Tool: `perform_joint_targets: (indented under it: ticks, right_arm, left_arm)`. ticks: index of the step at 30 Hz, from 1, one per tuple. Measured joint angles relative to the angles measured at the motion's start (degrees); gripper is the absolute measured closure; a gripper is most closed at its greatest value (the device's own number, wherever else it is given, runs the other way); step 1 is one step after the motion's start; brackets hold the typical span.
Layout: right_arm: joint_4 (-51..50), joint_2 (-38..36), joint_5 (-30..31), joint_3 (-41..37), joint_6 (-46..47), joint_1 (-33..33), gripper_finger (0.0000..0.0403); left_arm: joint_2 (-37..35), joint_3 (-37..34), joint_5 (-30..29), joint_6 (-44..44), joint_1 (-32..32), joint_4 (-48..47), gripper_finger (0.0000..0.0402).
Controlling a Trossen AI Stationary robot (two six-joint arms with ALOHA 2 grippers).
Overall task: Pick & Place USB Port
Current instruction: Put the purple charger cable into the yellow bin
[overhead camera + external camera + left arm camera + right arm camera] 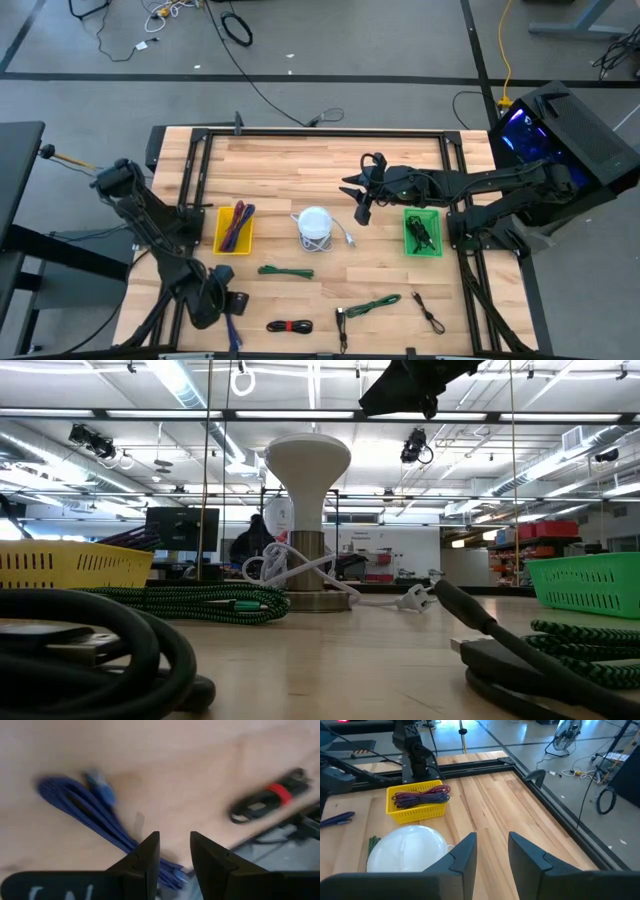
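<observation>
Looking straight down, the high view maps the slatted wood table (300, 160): a white domed lamp (315, 222) at frame centre trailing a white lead, a yellow basket (235, 229) of purple and red cables to its left, a green basket (422, 232) to its right. Loose coils line the lower frame: green cable (286, 271), black cable (289, 326) with a red tie, blue cable (231, 328).

The right gripper (362, 203) hangs above the table just right of the lamp, fingers partly apart and empty. The left gripper (233, 304) sits low at lower left, fingers slightly parted over the blue cable, holding nothing.

Only the low view shows the lamp's mushroom shape on a metallic stem (308, 560). The left wrist view alone shows the blue cable's flat ribbed strands (90, 810).
</observation>
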Motion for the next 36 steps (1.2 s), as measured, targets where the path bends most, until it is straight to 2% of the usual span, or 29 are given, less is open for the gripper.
perform_joint_targets:
  ticks: [4, 10, 17, 21, 27, 32, 36]
  right_arm:
    - [-0.1, 0.0, -1.6, 0.0, -0.3, 0.0, 0.0292]
    - [-0.1, 0.0, -3.9, 0.0, -1.7, 0.0, 0.0292]
    - [-1.4, 0.0, -3.9, 0.0, -1.8, 0.0, 0.0292]
    - [-1.9, 0.0, -3.9, 0.0, -1.8, 0.0, 0.0292]
    - [-2.2, 0.0, -3.9, 0.0, -1.8, 0.0, 0.0292]
    - [-2.2, 0.0, -3.9, 0.0, -1.8, 0.0, 0.0292]
    - [-2.2, 0.0, -3.9, 0.0, -1.8, 0.0, 0.0292]
  left_arm:
    - [1.8, 4.8, -1.4, -1.0, 0.0, -2.7, 0.029]
    - [8.4, 15.7, 3.5, -4.2, 0.0, -17.9, 0.029]
    - [16.9, 22.5, 4.3, -4.6, 0.6, -15.9, 0.029]
    - [19.9, 24.9, 7.5, -4.7, 0.8, -17.8, 0.0293]
    - [20.1, 25.9, 6.8, -3.8, 0.7, -20.8, 0.0325]
    - [20.1, 25.8, 8.5, -3.5, 0.0, -24.0, 0.035]
    - [19.9, 25.8, 8.1, 1.6, -1.1, -25.1, 0.0355]
